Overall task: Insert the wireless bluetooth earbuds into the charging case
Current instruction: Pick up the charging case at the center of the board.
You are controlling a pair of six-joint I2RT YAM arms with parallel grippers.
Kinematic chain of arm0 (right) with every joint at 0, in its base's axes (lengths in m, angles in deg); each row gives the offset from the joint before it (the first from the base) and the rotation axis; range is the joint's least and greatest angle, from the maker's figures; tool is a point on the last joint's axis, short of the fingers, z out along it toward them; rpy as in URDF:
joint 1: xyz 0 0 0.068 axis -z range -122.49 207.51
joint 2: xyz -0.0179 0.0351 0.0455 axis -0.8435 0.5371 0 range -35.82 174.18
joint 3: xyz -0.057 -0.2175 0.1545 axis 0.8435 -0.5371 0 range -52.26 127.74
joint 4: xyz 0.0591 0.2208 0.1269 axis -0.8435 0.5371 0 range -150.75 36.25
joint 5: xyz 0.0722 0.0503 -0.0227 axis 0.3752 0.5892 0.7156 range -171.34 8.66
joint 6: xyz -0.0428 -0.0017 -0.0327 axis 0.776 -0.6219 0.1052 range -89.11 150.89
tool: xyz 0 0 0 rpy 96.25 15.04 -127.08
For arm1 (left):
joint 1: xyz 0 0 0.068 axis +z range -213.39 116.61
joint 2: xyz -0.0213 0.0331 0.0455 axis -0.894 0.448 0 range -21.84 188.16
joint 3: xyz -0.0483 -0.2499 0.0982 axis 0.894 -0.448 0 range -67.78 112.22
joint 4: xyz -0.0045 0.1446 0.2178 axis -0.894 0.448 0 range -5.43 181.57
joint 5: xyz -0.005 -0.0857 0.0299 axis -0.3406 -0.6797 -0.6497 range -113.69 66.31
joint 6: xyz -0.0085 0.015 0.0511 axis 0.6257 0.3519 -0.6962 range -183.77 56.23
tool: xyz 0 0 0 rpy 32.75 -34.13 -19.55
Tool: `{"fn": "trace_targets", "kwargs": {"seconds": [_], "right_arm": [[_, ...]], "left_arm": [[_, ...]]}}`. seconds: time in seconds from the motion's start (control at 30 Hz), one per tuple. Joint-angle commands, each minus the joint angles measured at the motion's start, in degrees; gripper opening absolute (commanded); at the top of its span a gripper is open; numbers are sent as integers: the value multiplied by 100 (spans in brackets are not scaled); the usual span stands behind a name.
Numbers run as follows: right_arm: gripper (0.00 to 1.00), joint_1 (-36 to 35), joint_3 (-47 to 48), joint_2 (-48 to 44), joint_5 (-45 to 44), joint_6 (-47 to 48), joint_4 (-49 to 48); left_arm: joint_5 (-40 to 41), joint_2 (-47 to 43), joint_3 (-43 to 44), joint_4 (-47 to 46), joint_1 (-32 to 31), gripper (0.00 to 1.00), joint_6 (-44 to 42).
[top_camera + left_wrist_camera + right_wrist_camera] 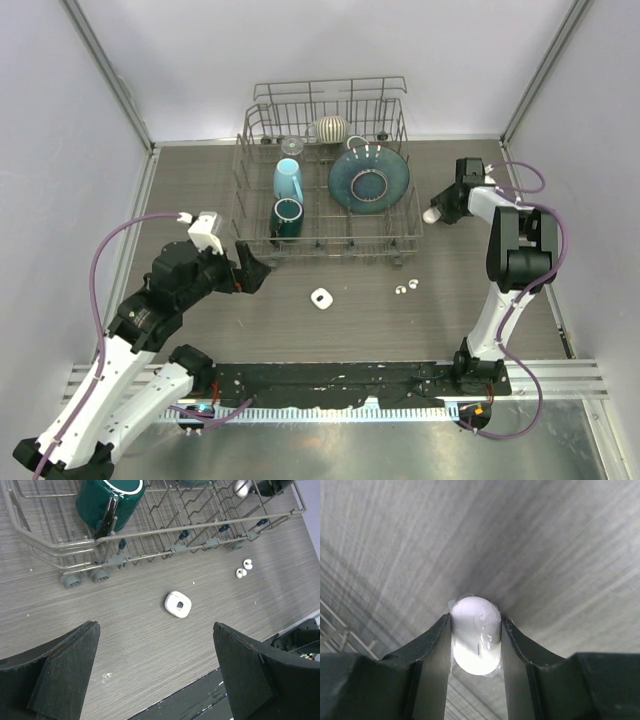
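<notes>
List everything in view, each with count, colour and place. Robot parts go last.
dish rack: one, grey wire, far middle of the table
plate: one, teal, upright in rack
light blue mug: one, in rack, left side
dark green mug: one, in rack, front left
glass: one, clear, rack's back
striped vessel: one, beige, rack's back
charging case: one, white, on table before rack
earbuds: two, white, on table right of that case
second case: one, white, between right fingers
table: one, grey wood-grain
left gripper: black, open, empty
right gripper: black, clamping second case
</notes>
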Motion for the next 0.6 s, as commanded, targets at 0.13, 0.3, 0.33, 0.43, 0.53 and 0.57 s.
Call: {"fn": "trace_targets", "kwargs": {"seconds": [0.13, 0.3, 0.33, 0.43, 0.53, 0.57], "right_arm": [[1, 429, -858, -1645, 339, -194, 208], [1, 561, -1104, -2823, 761, -238, 322], [1, 579, -1122, -2990, 805, -229, 365], [1, 587, -1131, -3509, 919, -133, 567], [1, 596, -1035, -3913, 1007, -54, 910], [1, 596, -1017, -4036, 1016, -27, 1041]], "left_arm": [[832, 486, 765, 83, 23, 100, 721], [1761, 918, 1644, 672, 23, 100, 1037], [1912, 962, 1758, 795, 23, 100, 1115], [2413, 998, 2023, 1104, 14, 100, 1309], [2860, 805, 2093, 1218, 23, 100, 1423], [2941, 743, 2085, 1227, 23, 100, 1432]]}}
